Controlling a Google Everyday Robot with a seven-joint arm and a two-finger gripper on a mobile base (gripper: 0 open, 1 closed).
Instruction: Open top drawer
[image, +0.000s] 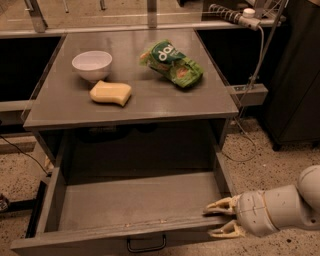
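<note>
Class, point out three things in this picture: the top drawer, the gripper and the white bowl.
top drawer (135, 200): camera view, bare floor of its tray.
gripper (210, 220): camera view, midway between its fingertips, at the drawer's right front corner.
white bowl (92, 64): camera view, its inside.

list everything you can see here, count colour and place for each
grey metal table: one, grey, centre of view
white round bowl: one, white, tabletop back left
yellow sponge block: one, yellow, tabletop, just in front of the bowl
green snack bag: one, green, tabletop back right
grey metal top drawer: one, grey, under the tabletop, pulled out, nothing visible inside
black bar handle: one, black, centre of the drawer front
white power strip: one, white, rail at upper right, cable hanging down
robot arm: one, pale grey, lower right
gripper: one, cream, at the drawer's right front corner, jaws apart
</note>
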